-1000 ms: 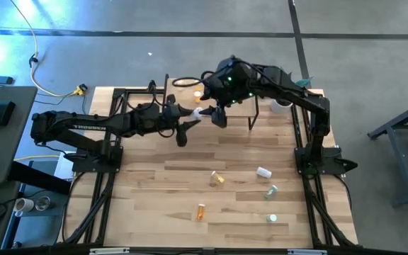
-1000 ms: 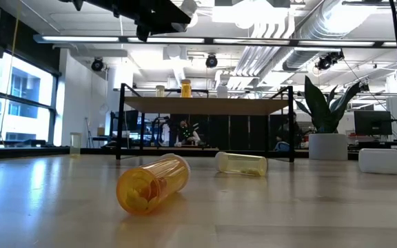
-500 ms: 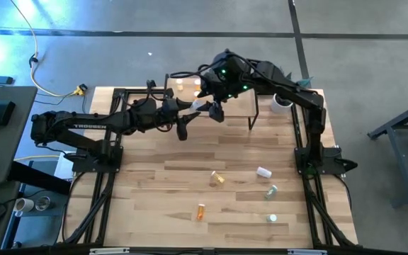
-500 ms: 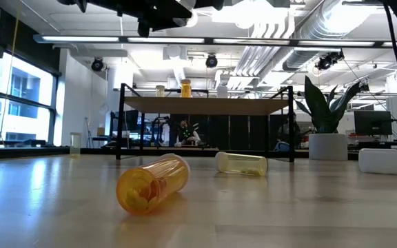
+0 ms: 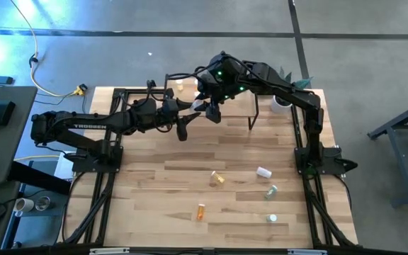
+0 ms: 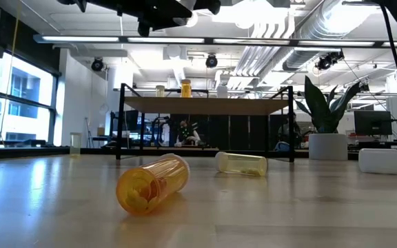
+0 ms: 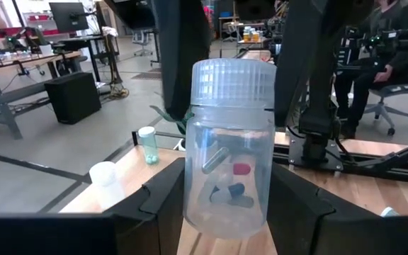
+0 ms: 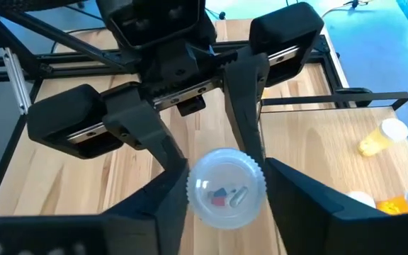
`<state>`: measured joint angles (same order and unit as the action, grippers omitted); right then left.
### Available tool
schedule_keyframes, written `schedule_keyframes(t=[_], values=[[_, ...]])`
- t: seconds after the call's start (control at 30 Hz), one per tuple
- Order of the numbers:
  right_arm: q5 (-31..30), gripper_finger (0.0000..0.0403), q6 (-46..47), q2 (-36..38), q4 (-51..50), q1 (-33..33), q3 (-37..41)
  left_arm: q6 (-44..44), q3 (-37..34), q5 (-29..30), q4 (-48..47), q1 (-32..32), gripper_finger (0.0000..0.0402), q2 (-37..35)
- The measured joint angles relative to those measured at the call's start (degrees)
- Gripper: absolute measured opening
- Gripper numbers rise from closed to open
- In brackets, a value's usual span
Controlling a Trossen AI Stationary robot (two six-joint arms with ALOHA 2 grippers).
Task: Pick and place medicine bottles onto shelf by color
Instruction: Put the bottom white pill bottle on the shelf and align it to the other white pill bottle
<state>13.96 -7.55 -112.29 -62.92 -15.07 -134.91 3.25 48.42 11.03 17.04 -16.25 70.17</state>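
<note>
Closer now, the right gripper point(image 8: 222, 195) closes around the clear bottle point(image 7: 229, 149); the left gripper point(image 7: 225, 202) pinches its base, seen best by wrist cameras.

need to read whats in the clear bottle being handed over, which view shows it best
The left wrist view: the clear bottle stands upright between the left gripper fingers, capsules visible. The right wrist view shows its cap end-on; the high view, a pale speck; the low view, nothing.

Open-plan robotics lab, exposed ceiling ducts point(image 6: 302, 34), concrete floor point(image 5: 190, 57), desks with monitors point(image 7: 68, 14), seated person point(image 7: 392, 49)
</note>
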Motion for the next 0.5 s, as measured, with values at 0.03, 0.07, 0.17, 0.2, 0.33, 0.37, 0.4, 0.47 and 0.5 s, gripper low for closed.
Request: schedule_keyframes(t=[0.03, 0.07, 0.17, 0.2, 0.33, 0.37, 0.4, 0.47, 0.5], values=[[0.0, 0.0162, 0.0, 0.0, 0.0, 0.0, 0.0, 0.0, 0.0, 0.0, 0.0, 0.0, 0.0152, 0.0], [0.0, 0.0153, 0.0, 0.0, 0.0, 0.0, 0.0, 0.0, 0.0, 0.0, -0.1, 0.0, 0.0152, 0.0], [-0.1, 0.0133, 0.0, 0.0, -0.1, 0.0, 0.0, 0.0, 0.0, 0.1, -0.1, 0.0, 0.0152, 0.0], [-0.1, 0.013, 0.0, 0.0, -0.1, 0.0, 0.0, -0.1, 0.0, 0.1, -0.1, 0.0, 0.0152, 0.0], [-0.2, 0.0125, 0.0, 0.0, -0.1, 0.0, 0.0, -0.1, 0.0, 0.2, -0.1, 0.0, 0.0154, 0.0], [-0.2, 0.0125, 0.0, 0.0, -0.1, 0.0, 0.0, -0.1, 0.0, 0.4, -0.1, 0.0, 0.0155, 0.0], [-0.2, 0.0125, 0.0, 0.0, -0.1, 0.0, 0.0, -0.1, 0.0, 0.8, -0.1, 0.0, 0.0158, 0.0], [-0.2, 0.0126, 0.2, 0.0, -0.1, 0.0, 0.0, 0.0, 0.0, 1.3, -0.4, 0.0, 0.0165, 0.0], [-0.2, 0.0127, 0.6, 0.0, -0.2, 0.0, 0.0, 0.0, 0.0, 1.3, -0.6, 0.0, 0.017, 0.0]])
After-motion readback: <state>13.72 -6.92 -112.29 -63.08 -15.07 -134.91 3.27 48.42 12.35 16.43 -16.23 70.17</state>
